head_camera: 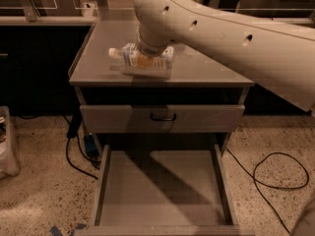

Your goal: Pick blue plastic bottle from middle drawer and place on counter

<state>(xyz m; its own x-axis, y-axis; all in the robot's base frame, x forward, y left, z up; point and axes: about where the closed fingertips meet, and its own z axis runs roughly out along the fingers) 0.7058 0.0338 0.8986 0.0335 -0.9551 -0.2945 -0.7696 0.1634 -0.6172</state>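
Note:
The blue plastic bottle (129,55) lies on its side over the counter (206,68), white cap pointing left. My gripper (145,58) is at the bottle's middle, under the end of my big white arm (221,33), which hides the fingers. I cannot tell whether the bottle rests on the counter or hangs just above it. The middle drawer (160,186) stands pulled open below, its flat grey floor bare.
A shut grey drawer front with a black handle (163,117) sits under the counter. Black cables (275,171) loop on the speckled floor at right and left. A pale ledge with dark cabinets (44,21) runs behind. A white object (7,141) stands at far left.

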